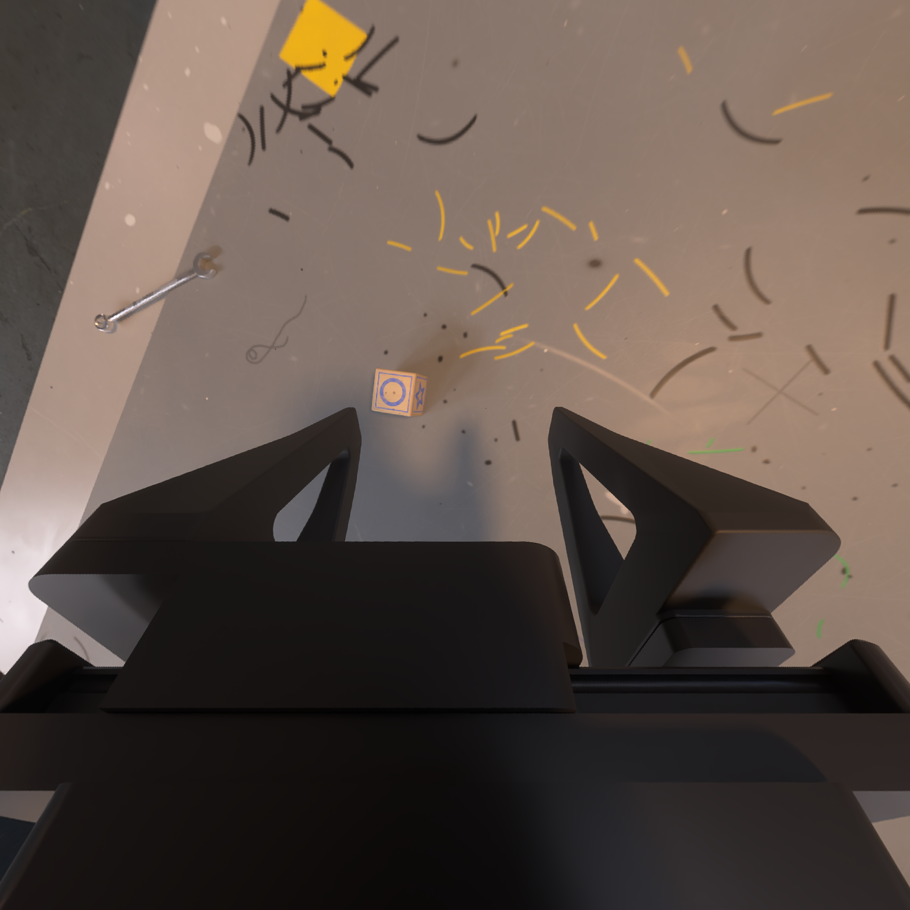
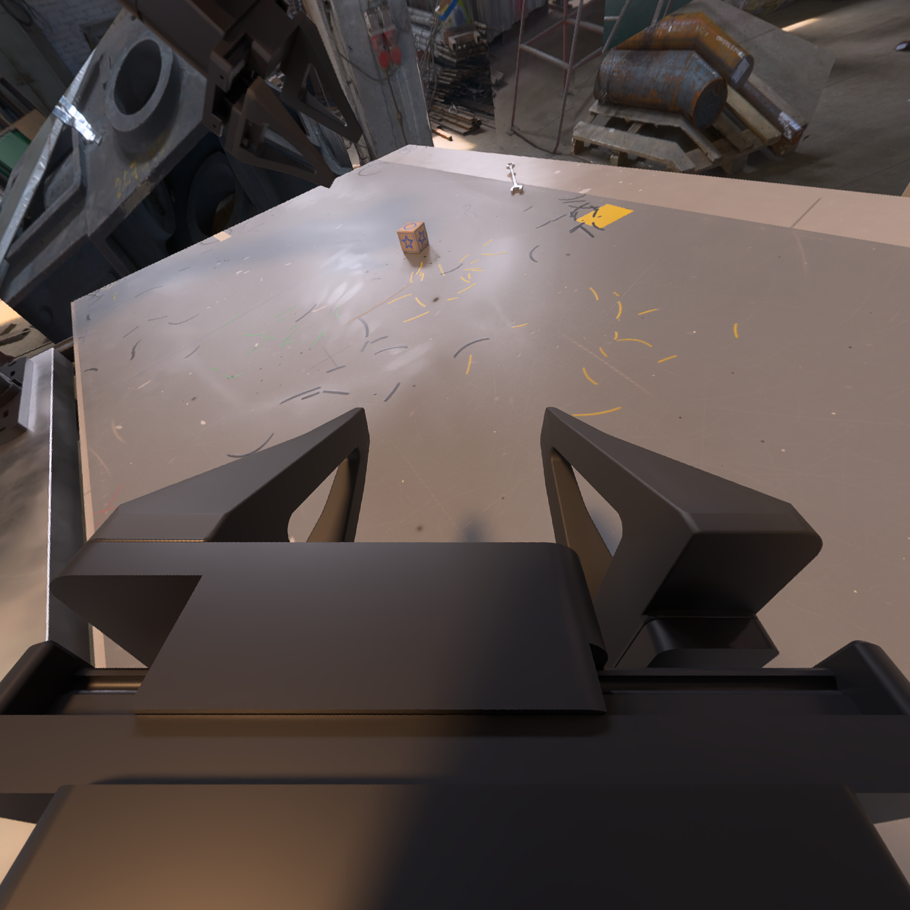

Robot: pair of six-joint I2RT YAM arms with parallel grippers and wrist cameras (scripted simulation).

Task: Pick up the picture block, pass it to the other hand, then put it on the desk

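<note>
The picture block (image 1: 399,392) is a small wooden cube with a blue ring on top and blue stars on its sides. It rests on the desk (image 1: 640,162). My left gripper (image 1: 453,411) is open and empty, well above the desk, with the block just beyond its left fingertip. In the right wrist view the block (image 2: 412,237) stands far ahead on the desk (image 2: 689,443). My right gripper (image 2: 453,411) is open and empty, far from the block. The left arm (image 2: 276,88) hangs above the desk's far left.
A small silver wrench (image 1: 155,294) lies near the desk's edge; it also shows in the right wrist view (image 2: 513,178). A yellow square patch (image 1: 322,47) marks the desk surface, seen too in the right wrist view (image 2: 604,215). Yellow and black scuff marks cover the desk.
</note>
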